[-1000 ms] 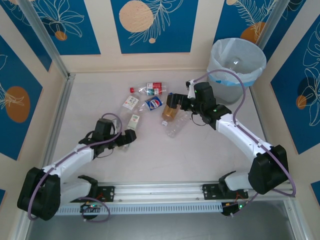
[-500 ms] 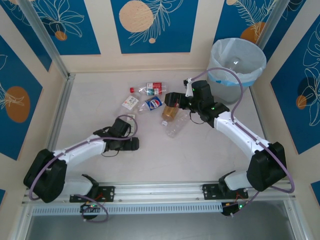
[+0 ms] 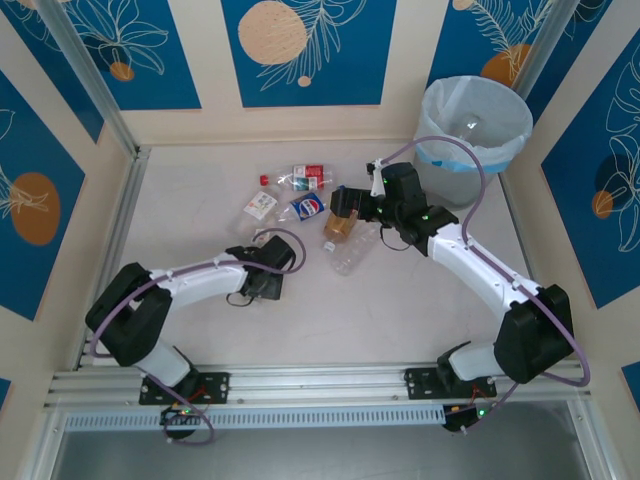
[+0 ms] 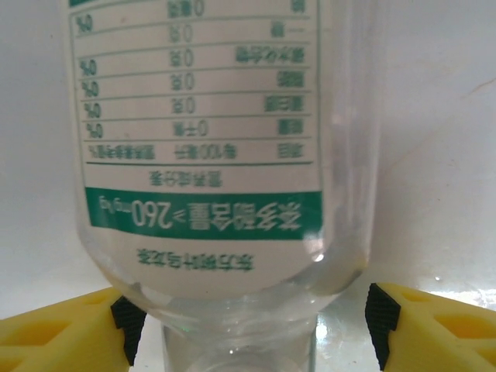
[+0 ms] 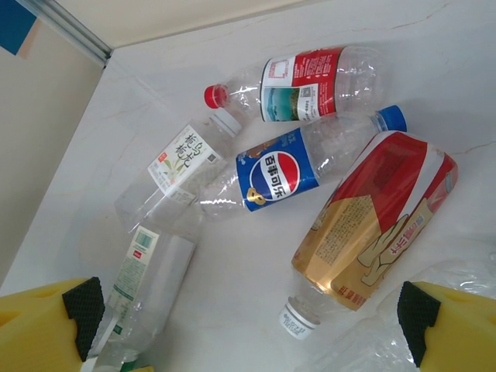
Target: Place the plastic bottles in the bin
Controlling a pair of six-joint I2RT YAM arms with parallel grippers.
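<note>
A clear bottle with a white and green label (image 4: 201,155) lies with its neck between my left gripper's (image 4: 254,322) yellow fingers, which stand open on either side of it. From above, that gripper (image 3: 266,270) sits just near-side of this bottle (image 3: 264,240). My right gripper (image 5: 252,325) is open above the amber bottle (image 5: 372,225), whose white cap lies between the fingers. Beyond it lie a Pepsi bottle (image 5: 279,170), a red-labelled bottle (image 5: 310,81) and a tea-labelled one (image 5: 182,159). The lined grey bin (image 3: 472,135) stands at the back right.
A crumpled clear bottle (image 3: 355,252) lies just near-side of the amber one (image 3: 340,226). Walls with blue panels close the table on three sides, and a metal rail (image 3: 320,385) runs along the near edge. Bare tabletop (image 3: 380,310) lies between the two arms.
My left arm turned its gripper and lowered it to the neck of the white-and-green-labelled bottle. The right arm barely shifted.
</note>
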